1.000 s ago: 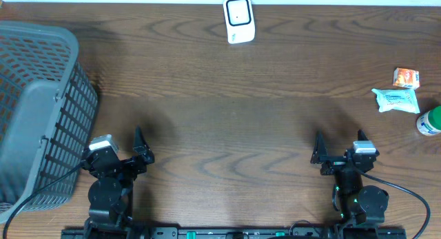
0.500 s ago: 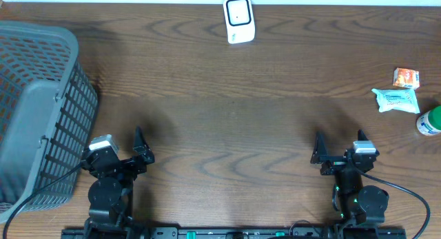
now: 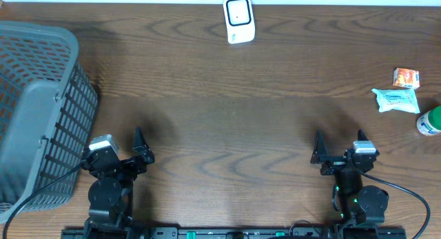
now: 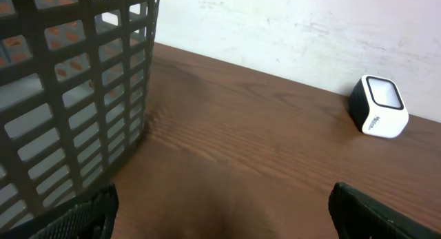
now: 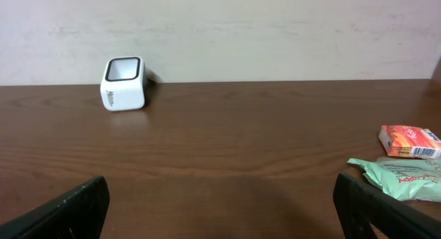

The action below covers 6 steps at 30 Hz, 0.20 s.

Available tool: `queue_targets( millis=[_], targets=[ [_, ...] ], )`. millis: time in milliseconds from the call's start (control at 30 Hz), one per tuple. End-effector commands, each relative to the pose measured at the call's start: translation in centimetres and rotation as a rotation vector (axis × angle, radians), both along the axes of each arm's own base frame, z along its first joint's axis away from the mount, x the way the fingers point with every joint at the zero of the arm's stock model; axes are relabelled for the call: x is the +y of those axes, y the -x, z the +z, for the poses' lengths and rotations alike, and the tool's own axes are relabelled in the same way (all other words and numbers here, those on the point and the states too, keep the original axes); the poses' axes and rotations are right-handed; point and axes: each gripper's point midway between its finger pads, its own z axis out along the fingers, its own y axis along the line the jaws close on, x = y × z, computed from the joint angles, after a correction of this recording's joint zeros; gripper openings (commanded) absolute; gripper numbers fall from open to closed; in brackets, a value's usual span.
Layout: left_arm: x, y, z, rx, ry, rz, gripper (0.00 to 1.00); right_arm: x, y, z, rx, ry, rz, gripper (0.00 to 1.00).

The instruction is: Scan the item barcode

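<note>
Because all 3 candidate items sit bunched together far to the right of the scanner (image 3: 239, 20), the main risk I see is picking the wrong one or dragging a neighbour along. The soft green pouch (image 3: 395, 100) lies just beside the small orange packet (image 3: 406, 77), and the green-capped bottle (image 3: 429, 121) stands close on its other side at the frame's very edge. In my judgement wide jaws coming down on that cluster could nudge 2 things at once, or crumple the pouch so its barcode folds out of sight. A barcode can be seen only on the orange packet, so presenting the wrong face to the scanner's window is also a likely failure. The bottle, being round, might roll off the surface (image 3: 227, 115) if bumped.

The basket (image 3: 38, 108), well to the left of the scanner, could snag the left arm if it swings wide, though I think that arm has little to do here.

Going from largest to smallest:
- 1 wooden surface
- 1 grey mesh basket
- 2 arms
- 1 white scanner at the far edge
- 1 green pouch
- 1 bottle, only partly in view
- 1 orange packet

Both the left gripper (image 3: 140, 148) and the right gripper (image 3: 329, 155) hover over the near side of the surface from the scanner, jaws spread wide and holding nothing, well apart from every item.
</note>
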Motion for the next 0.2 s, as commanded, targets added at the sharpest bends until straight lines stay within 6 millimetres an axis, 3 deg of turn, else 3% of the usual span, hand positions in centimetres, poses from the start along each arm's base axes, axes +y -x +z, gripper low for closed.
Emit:
queue_targets(
  millis=[0,167],
  targets=[
    [0.17,0.09,0.66,-0.023,0.001,0.007,0.98,-0.3,0.03,0.01,-0.002,-0.013,-0.015,0.99],
    [0.17,0.09,0.66,-0.023,0.001,0.007,0.98,-0.29,0.03,0.01,-0.002,-0.013,-0.014,0.99]
  ],
)
